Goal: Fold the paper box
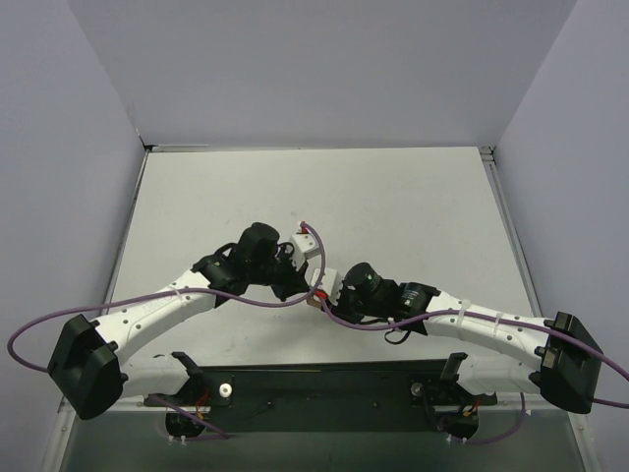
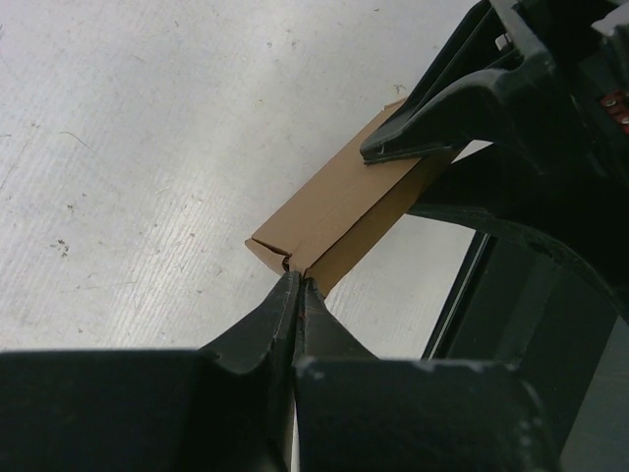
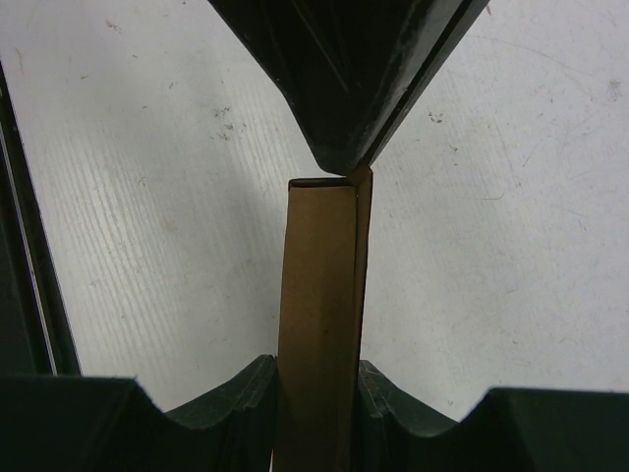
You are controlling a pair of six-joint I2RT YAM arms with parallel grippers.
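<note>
We see the paper box (image 2: pixel 339 211), a small brown cardboard sleeve folded long and narrow, stretched between the two claws over the white table (image 1: pixel 393 197), near the middle of its near edge. It does not touch the surface. The right claw (image 3: pixel 314 369) grips one end, with a black finger pressed against each long side. The left claw (image 2: pixel 298 283) shows its fingers pressed together, tips against the other, open end; whether a cardboard edge is pinched between them we cannot tell. From above, the black wrists and a purple cable (image 1: pixel 260 304) hide nearly the whole box. A black rail (image 1: pixel 324 379) runs along the near edge, and pale lavender walls (image 1: pixel 324 69) close the other three sides.
</note>
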